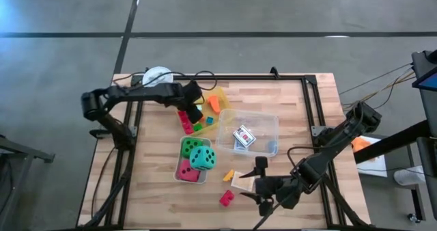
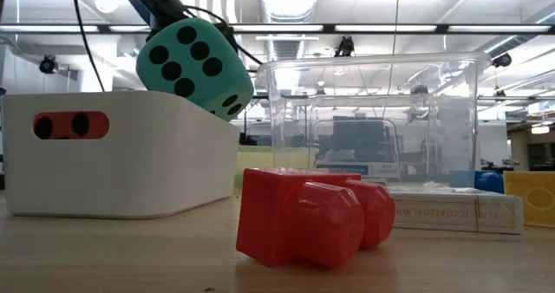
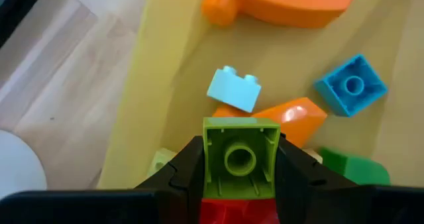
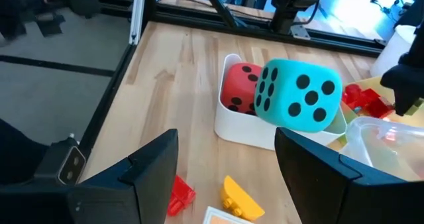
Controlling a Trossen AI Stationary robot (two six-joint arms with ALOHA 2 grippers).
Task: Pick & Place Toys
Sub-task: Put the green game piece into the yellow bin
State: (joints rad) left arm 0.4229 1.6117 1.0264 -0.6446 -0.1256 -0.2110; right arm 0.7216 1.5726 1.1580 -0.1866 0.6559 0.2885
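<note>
My left gripper (image 1: pixel 196 106) hangs over the yellow tray (image 3: pixel 142 85), shut on a lime green block (image 3: pixel 240 154) with a red piece (image 3: pixel 235 211) behind it. Loose in the tray lie a light blue block (image 3: pixel 233 89), a blue block (image 3: pixel 351 85) and orange pieces (image 3: pixel 291 114). A white bin (image 1: pixel 183 171) holds the green die (image 1: pixel 194 147), teal die (image 1: pixel 203 158) and red die (image 1: pixel 186 168). My right gripper (image 1: pixel 251 187) stands open near the table's front edge, above a card pack (image 1: pixel 242 183). A yellow block (image 1: pixel 229 175) and a red block (image 1: pixel 226 198) lie on the wood. My left gripper pinches the green block by two opposite side walls (image 3: pixel 211 159) between its two fingers (image 3: pixel 185 168). The fingers come steeply from above. The block's hollow underside faces the wrist camera. It hangs above the tray's floor, over the loose blocks.
A clear plastic box (image 1: pixel 268 121) with card packs (image 1: pixel 243 137) stands right of the tray. A white round cup (image 1: pixel 158 75) sits at the far left corner. Black frame rails (image 1: pixel 311 101) run along the table's edges. Bare wood lies left of the bin.
</note>
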